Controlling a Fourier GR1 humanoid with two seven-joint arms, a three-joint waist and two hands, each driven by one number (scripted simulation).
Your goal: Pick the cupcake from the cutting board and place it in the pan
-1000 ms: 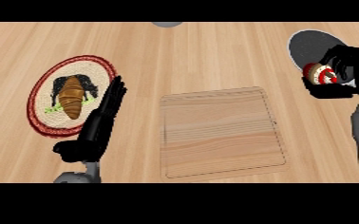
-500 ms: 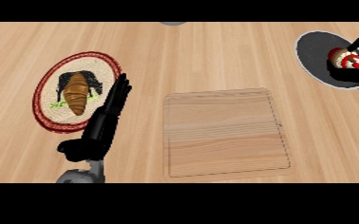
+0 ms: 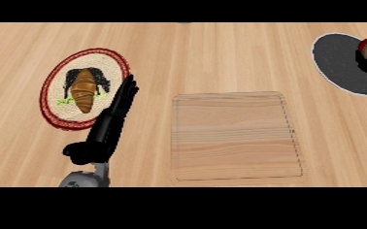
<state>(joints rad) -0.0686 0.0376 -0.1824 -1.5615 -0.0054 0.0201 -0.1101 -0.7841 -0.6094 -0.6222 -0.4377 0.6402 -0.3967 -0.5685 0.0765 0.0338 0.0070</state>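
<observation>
The pale rectangular wooden cutting board (image 3: 237, 137) lies bare on the light wood surface (image 3: 215, 53). Left of the board, the left robot hand (image 3: 108, 126) rests with fingers straight beside a red-rimmed round plate (image 3: 52, 99) of food. Far right of the board, the red-and-white cupcake (image 3: 362, 48) is held in the right hand over the dark round pan (image 3: 337, 63) at the picture's edge.

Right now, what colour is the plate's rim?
Dark red rim on the plate, around a beige woven centre; head view shows it.
</observation>
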